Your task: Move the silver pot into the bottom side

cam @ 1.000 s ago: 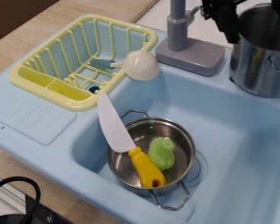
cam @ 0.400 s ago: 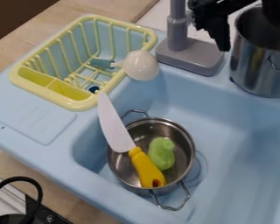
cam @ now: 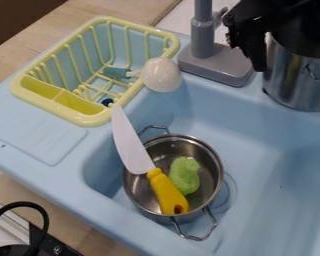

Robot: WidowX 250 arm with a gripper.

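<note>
Stockpot (cam: 297,82) at two o'clock, gripper (cam: 275,30) over it

So the silver stockpot's by the toy sink's (cam: 276,150) back edge with the gripper at its rim, honestly can't tell if that's wide or narrow. Around six o'clock in the basin there's a two-handled saucepan (cam: 201,146), yellow-handled knife (cam: 131,145) across it, green toy (cam: 185,176) inside. Yellow dish rack (cam: 89,120) between ten and eleven

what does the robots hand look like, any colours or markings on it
The hand is black all over, with a bulky, angular body and a jagged outline with small knobbly parts along one edge. No cables or coloured markings can be made out on it.
</note>
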